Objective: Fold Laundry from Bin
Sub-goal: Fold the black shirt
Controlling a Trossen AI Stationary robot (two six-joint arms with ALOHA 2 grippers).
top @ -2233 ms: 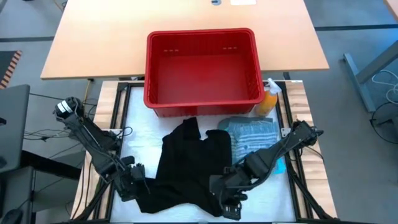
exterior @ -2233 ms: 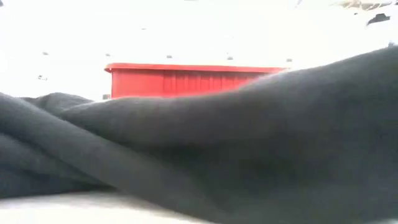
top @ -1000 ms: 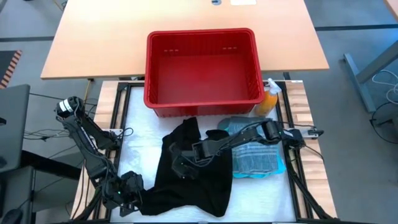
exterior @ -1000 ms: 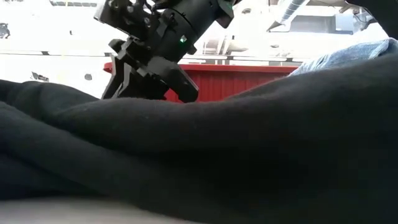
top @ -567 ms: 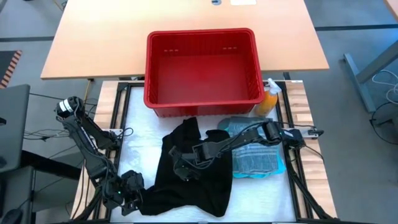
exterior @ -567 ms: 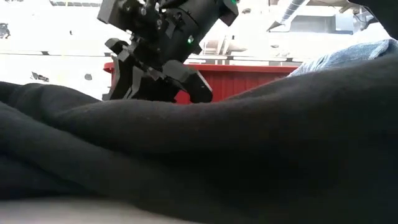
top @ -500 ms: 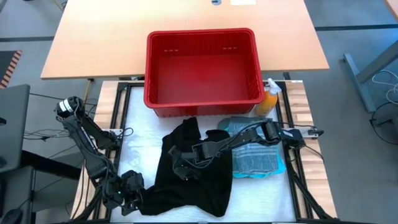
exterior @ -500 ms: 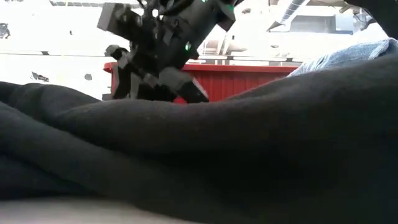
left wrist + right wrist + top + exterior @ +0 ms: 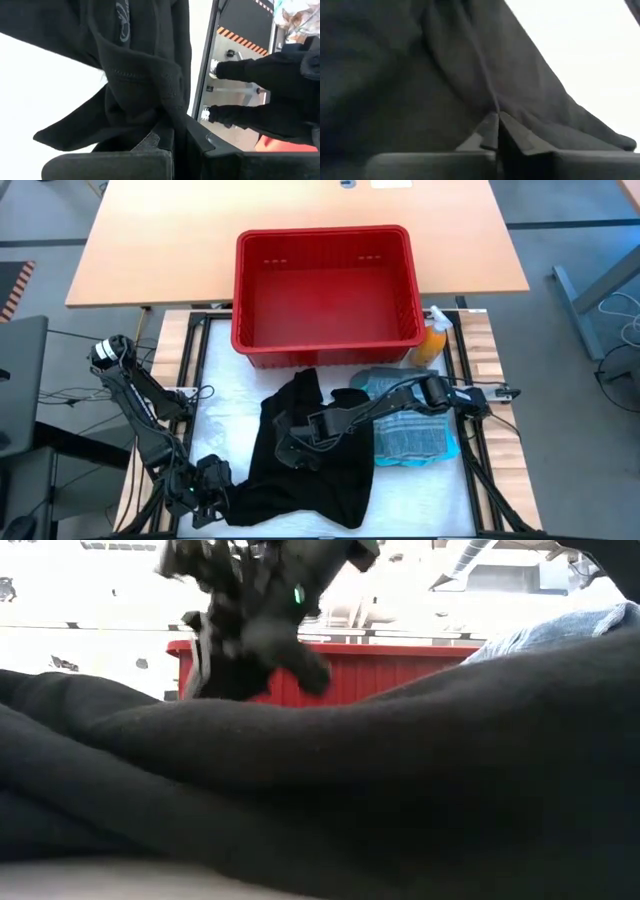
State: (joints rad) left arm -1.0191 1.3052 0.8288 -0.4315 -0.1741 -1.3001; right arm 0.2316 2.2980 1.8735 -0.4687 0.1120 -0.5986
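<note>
A black garment [image 9: 320,460] of the laundry lies spread on the white table top, and it fills the foreground of the low view [image 9: 350,790]. My left gripper [image 9: 205,483] is at the garment's near-left corner, shut on it. My right gripper [image 9: 288,450] reaches in from the right and is shut on the cloth of the garment's left half; it is blurred in the low view [image 9: 245,670]. The red bin [image 9: 325,350] stands behind the garment with nothing in it. My left gripper pinches a bunched bit of the black garment at its near-left corner [image 9: 167,112] between its two fingers, slanting down from the near left. The cloth gathers into folds at the fingertips, and the rest of the garment lies on the table. My right gripper pinches a small ridge of the black cloth [image 9: 492,102] between its two fingertips, in the garment's left half. It slants down from the right. Creases run into the fingertips, and the garment lies on the table around them.
A folded blue-grey striped cloth [image 9: 415,412] lies on teal cloth [image 9: 450,446] at the table's right. An orange spray bottle [image 9: 432,342] stands by the bin's right near corner. Black frame rails [image 9: 470,450] run along the table's sides.
My right gripper has shut on the black cloth below it; a second ago its fingers stood open over the garment. It has moved down and across to the garment's left half. The garment lies as before.
</note>
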